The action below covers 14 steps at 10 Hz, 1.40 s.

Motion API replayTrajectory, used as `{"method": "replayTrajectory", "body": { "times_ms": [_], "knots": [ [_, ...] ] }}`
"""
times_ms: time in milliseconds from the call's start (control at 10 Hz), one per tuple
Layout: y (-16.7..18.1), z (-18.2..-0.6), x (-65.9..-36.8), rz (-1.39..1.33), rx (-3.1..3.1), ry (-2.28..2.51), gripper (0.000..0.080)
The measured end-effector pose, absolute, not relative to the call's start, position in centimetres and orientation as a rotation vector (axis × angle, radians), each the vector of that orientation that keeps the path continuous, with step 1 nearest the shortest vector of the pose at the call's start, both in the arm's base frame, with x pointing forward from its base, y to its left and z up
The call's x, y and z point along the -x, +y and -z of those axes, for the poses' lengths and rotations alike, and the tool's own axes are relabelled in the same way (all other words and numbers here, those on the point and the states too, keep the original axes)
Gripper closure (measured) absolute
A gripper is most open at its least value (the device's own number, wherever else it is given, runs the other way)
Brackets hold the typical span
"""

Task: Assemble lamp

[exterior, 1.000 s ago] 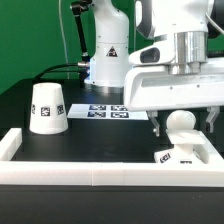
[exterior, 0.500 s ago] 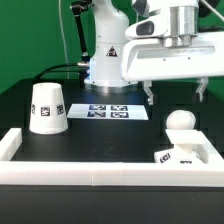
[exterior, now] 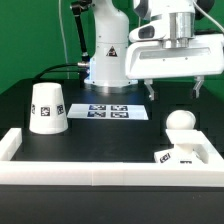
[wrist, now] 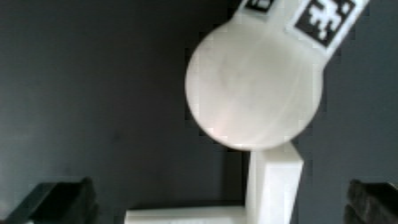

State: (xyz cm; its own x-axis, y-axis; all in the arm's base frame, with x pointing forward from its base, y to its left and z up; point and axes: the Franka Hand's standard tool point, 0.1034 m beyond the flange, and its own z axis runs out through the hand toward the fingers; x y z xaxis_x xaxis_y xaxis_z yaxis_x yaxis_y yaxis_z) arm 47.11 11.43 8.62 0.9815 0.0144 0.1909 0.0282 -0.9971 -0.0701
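The round white bulb (exterior: 181, 122) stands upright on the flat square base (exterior: 186, 153), which lies in the rail's corner on the exterior view's right. The tapered white shade (exterior: 47, 108) stands apart, on the exterior view's left. My gripper (exterior: 175, 90) hangs open and empty above the bulb, clear of it. In the wrist view the bulb (wrist: 258, 90) fills the middle and the base's tag (wrist: 324, 20) shows beside it. The two dark fingertips (wrist: 63, 200) sit wide apart at the picture's edge, with nothing between them.
The long white border rail (exterior: 90, 172) runs along the front and turns up both sides; its corner shows in the wrist view (wrist: 276, 185). The marker board (exterior: 110, 111) lies in front of the arm's base. Cables trail at the back left.
One second ago the fingers stood low around the bulb. They were already open and the gripper has risen straight up. The bulb stays on the base.
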Motion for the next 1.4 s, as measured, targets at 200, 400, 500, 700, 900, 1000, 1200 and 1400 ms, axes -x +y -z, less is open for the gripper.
{"method": "replayTrajectory", "body": {
  "times_ms": [200, 400, 500, 700, 900, 1000, 1200, 1400],
  "knots": [
    [11.5, -8.6, -47.0, 0.279, 3.031, 0.174, 0.01],
    [11.4, -8.4, -46.8, 0.237, 2.966, 0.515, 0.01],
    [10.8, -8.1, -46.8, 0.218, 2.92, 0.675, 0.01],
    [10.2, -7.8, -46.8, 0.205, 2.839, 0.892, 0.01],
    [10.3, -7.8, -46.7, 0.195, 2.813, 0.957, 0.01],
    [10.5, -7.6, -46.7, 0.174, 2.821, 0.941, 0.01],
    [11.4, -7.3, -46.9, 0.167, 2.825, 0.921, 0.01],
    [10.8, -7.1, -46.9, 0.019, 2.853, 0.848, 0.01]
  ]
}}
